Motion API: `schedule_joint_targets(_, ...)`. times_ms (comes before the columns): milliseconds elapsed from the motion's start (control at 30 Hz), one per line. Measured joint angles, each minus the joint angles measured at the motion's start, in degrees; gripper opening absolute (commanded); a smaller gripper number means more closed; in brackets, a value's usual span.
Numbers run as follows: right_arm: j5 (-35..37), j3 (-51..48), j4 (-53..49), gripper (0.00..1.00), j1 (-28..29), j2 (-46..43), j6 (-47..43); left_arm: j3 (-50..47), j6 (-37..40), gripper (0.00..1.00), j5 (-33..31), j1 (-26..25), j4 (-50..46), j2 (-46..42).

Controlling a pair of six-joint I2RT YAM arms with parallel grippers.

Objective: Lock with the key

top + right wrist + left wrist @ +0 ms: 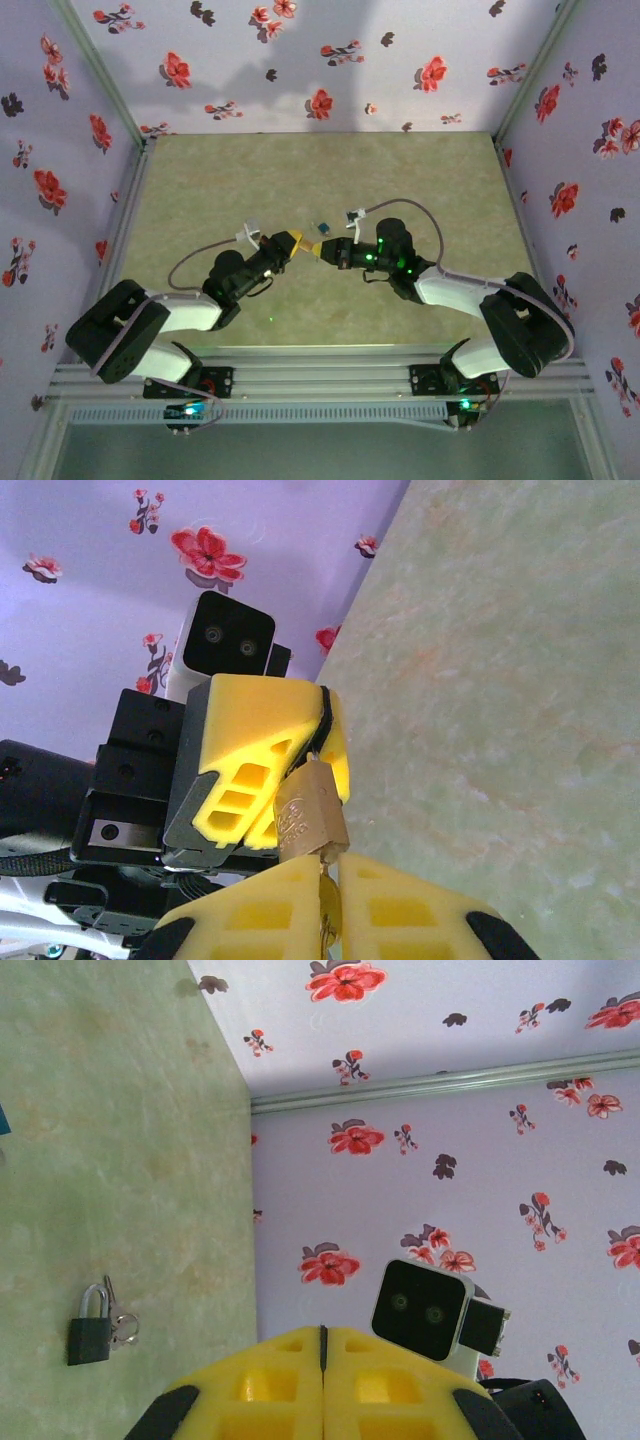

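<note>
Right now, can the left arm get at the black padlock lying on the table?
Probably not yet. The black padlock lies in the open on the table, nothing over it, but the left gripper is shut on the brass padlock, with the right gripper pinching what looks like its key.

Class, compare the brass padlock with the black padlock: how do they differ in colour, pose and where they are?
The brass padlock is golden; the black padlock is dark. The brass padlock is held off the table between the left gripper and right gripper; the black padlock lies loose on the table, keys beside it. The black padlock's silver shackle shows; the brass padlock's top is tucked into the left gripper. Both are padlocks.
</note>
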Motion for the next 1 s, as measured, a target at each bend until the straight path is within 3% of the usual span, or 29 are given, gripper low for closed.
schedule_joint_targets(133,0.00,0.00,-0.02,0.00,0.00,0.00,0.57,0.00,0.00,0.00,-0.04,0.15,-0.02,0.00)
schedule_joint_targets(1000,0.07,1.77,-1.36,0.00,0.22,0.00,0.76,-0.70,0.44,0.00,-0.70,1.20,-0.83,-2.51)
